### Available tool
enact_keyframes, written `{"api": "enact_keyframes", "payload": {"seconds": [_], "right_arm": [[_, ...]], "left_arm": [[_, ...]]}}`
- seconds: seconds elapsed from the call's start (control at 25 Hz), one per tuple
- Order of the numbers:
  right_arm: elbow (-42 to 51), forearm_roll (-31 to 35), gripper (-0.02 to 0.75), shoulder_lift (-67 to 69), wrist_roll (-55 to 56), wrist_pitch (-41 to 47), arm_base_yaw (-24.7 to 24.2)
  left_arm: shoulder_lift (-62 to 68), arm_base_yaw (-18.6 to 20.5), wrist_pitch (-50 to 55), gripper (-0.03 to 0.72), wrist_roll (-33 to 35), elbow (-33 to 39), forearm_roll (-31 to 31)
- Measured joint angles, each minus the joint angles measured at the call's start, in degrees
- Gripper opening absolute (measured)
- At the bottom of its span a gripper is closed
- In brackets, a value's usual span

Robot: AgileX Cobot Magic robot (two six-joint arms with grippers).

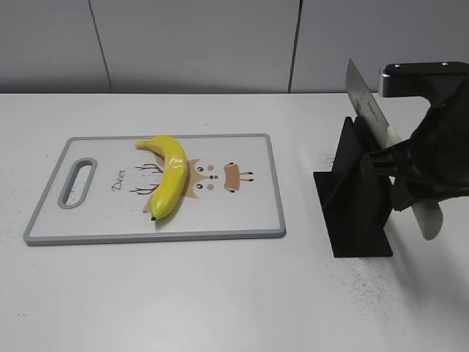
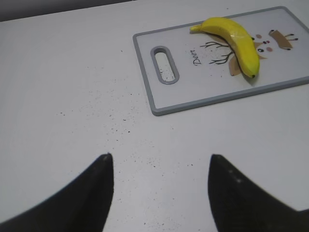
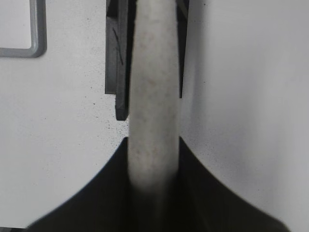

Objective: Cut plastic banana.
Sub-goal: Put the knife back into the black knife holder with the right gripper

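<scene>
Table (image 1: 220, 293); knife blade (image 1: 364, 95) edge-cropped

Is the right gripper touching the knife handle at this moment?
Touching. In the right wrist view the right gripper has its fingers pressed against both sides of the pale knife handle, no gap showing. The exterior view agrees.

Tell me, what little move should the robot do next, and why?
Probably let go of the knife in the black stand. The right tool is shut on its pale handle, but the blade sits in the stand.
</scene>
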Motion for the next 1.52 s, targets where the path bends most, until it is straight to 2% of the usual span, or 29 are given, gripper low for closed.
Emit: {"api": "enact_keyframes", "payload": {"seconds": [0.56, 1.16, 1.24, 1.4, 1.52], "right_arm": [[-0.26, 0.9, 0.159, -3.38, 0.0, 1.37, 0.0], [-0.36, 1.88, 0.163, 3.17, -0.45, 1.92, 0.0], [-0.36, 1.88, 0.229, 3.17, -0.8, 1.86, 0.0], [-0.36, 1.76, 0.457, 3.17, -1.32, 1.86, 0.0], [-0.44, 0.71, 0.544, 3.17, -1.36, 1.86, 0.0]], "left_arm": [[0.0, 0.0, -0.04, 0.579, 0.0, 0.0, 0.0], [0.0, 0.0, -0.11, 0.558, 0.0, 0.0, 0.0], [0.0, 0.0, -0.11, 0.543, 0.0, 0.0, 0.0], [0.0, 0.0, -0.11, 0.512, 0.0, 0.0, 0.0], [0.0, 0.05, -0.11, 0.493, 0.0, 0.0, 0.0]]}}
